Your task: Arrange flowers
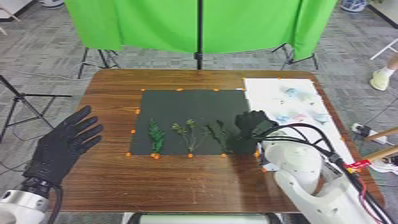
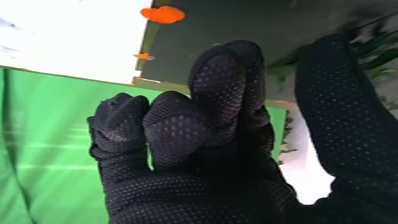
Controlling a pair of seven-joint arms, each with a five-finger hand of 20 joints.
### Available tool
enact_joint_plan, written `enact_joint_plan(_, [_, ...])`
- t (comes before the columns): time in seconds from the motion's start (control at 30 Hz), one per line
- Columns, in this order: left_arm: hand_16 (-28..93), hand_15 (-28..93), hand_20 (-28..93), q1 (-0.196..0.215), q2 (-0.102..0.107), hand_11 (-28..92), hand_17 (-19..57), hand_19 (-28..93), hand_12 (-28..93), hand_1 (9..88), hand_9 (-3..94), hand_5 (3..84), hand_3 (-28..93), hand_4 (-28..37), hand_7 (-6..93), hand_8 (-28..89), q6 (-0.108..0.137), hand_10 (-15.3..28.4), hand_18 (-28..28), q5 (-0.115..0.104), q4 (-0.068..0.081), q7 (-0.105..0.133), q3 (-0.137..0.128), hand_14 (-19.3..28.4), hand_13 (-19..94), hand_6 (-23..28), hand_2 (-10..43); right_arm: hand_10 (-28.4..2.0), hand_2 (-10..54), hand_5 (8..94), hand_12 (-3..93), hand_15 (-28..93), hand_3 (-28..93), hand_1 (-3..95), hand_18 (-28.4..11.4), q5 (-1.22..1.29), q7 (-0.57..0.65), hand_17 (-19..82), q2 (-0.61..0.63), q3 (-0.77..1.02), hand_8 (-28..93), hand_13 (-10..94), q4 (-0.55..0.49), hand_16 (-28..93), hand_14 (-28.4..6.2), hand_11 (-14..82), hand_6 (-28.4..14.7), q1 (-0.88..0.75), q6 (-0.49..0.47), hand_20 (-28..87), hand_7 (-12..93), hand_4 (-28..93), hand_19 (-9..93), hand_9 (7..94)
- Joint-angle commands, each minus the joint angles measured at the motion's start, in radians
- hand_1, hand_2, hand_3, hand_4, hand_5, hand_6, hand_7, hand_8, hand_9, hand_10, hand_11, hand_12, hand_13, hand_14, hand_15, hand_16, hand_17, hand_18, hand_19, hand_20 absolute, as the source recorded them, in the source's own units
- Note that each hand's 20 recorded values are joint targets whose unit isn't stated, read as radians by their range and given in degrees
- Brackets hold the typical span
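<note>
At the near side, where bare wood of the table (image 1: 178, 185) was left uncovered, the left hand (image 1: 55, 147) was held off to the side, its fingers spread wide with nothing between them. On the black sheet (image 1: 187, 102), toward its near edge, three sprigs were laid apart: a leafy green sprig (image 1: 156, 137), a sprig with small heads (image 1: 190, 125) and a dark sprig (image 1: 219, 132). Just beside the last, near the sheet's right edge, the right hand (image 1: 255, 122) was held, its fingers loosely curled and nearly closed, nothing seen gripped. If the hand were lowered too far over, the dark sprig could be crushed or swept into its neighbour, since thin stems are easily missed by thick gloved fingers. An orange fastener (image 2: 163, 14) could be caught and the sheet dragged. Farther out, the white sheet (image 1: 265, 95) could be rumpled by the forearm; whether its pale flowers were real could not be told.
</note>
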Motion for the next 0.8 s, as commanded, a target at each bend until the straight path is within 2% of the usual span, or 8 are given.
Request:
enact_joint_plan(0.03, [-1,29,7,0.009,-0.008,20,-11.7,39,16,24.9,22.1,25.3,71,-27.3,20.7,-12,-0.003,9.9,18.8,0.003,0.001,-0.002,-0.001,13.3,16,1.5,-2.4,-8.3,-9.5,56.9,34.9,81,81,34.6,-21.0,-0.029,-0.029,36,0.001,-0.008,3,72,-0.026,35,-5.9,56.5,-5.0,-0.040,-0.026,46,76,-28,93,77.0])
enact_joint_plan(0.33, [-1,29,7,0.005,-0.007,20,-11.7,39,16,24.9,22.1,25.3,71,-27.2,20.7,-12,-0.001,10.0,18.8,0.001,0.003,-0.007,0.001,13.2,16,1.5,-2.4,-8.3,-9.5,57.1,34.9,81,82,32.9,-21.0,-0.017,-0.045,36,-0.019,-0.018,2,72,-0.045,35,-6.0,56.7,-4.9,-0.068,-0.019,46,76,-28,93,76.9])
enact_joint_plan(0.53, [-1,29,7,0.002,-0.001,21,-11.7,39,16,25.0,22.1,25.3,71,-27.3,20.7,-12,0.002,9.9,18.8,-0.001,0.006,-0.006,0.003,13.2,16,1.5,-2.5,-8.4,-9.5,58.0,34.7,81,83,29.9,-21.0,-0.011,-0.038,36,-0.035,-0.033,-5,73,-0.041,35,-5.8,56.7,-4.9,-0.062,-0.013,46,76,-28,93,77.4])
enact_joint_plan(0.8, [-1,29,7,0.010,-0.008,21,-11.7,39,16,24.9,22.1,25.3,71,-27.3,20.6,-12,0.001,9.9,18.8,0.001,0.001,-0.003,-0.002,13.2,16,1.5,-2.5,-8.5,-9.5,58.1,34.9,81,84,29.2,-21.1,-0.021,-0.017,36,-0.030,-0.004,-7,73,-0.033,35,-6.0,56.4,-5.1,-0.049,-0.013,46,77,-28,93,77.6])
